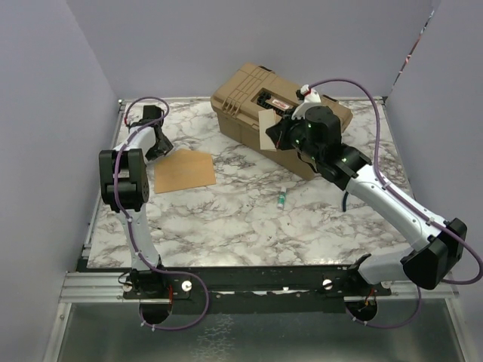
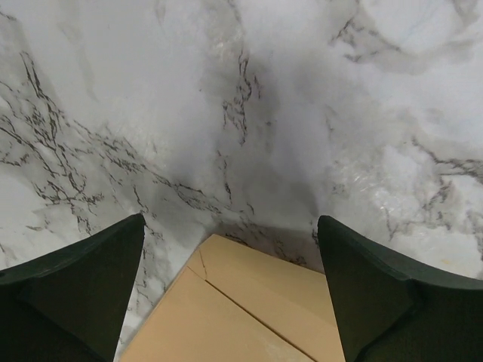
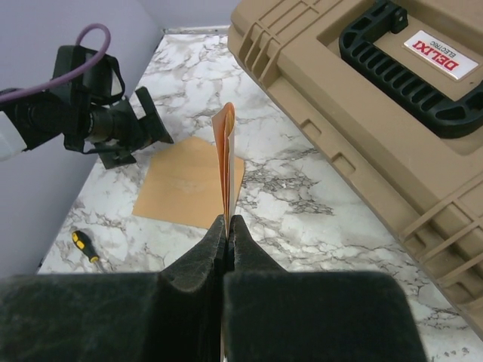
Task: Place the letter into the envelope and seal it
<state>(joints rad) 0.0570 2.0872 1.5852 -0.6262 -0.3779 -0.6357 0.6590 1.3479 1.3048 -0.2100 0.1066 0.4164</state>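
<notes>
The letter (image 1: 266, 128) stood on edge in the upper middle of the top view, in front of the tan case (image 1: 241, 94). It was pinched between the right fingers (image 3: 235, 243), which were shut tight on it. Their wrist view showed the sheet edge-on, rising straight from the tips.

The envelope (image 1: 185, 170) lay flat on the marble worktop (image 1: 249, 219), left of centre and well apart from the letter. The left fingers (image 1: 160, 140) hung over the envelope's far corner at upper left, spread wide and holding nothing. In their own view that corner, with a fold line across it, sat between the two tips. Whether they touched the paper could not be told. A small screwdriver (image 3: 84, 246) lay near the worktop's edge, away from both papers.

Both papers looked thin and light. The letter seemed stiff enough to stand from a single pinch but would likely bow if pushed. A hold near its trailing edge would suit sliding it in. The envelope, flat on a smooth surface, would probably skid. Pinning a corner or lifting the point of the flap seemed the best purchase.
</notes>
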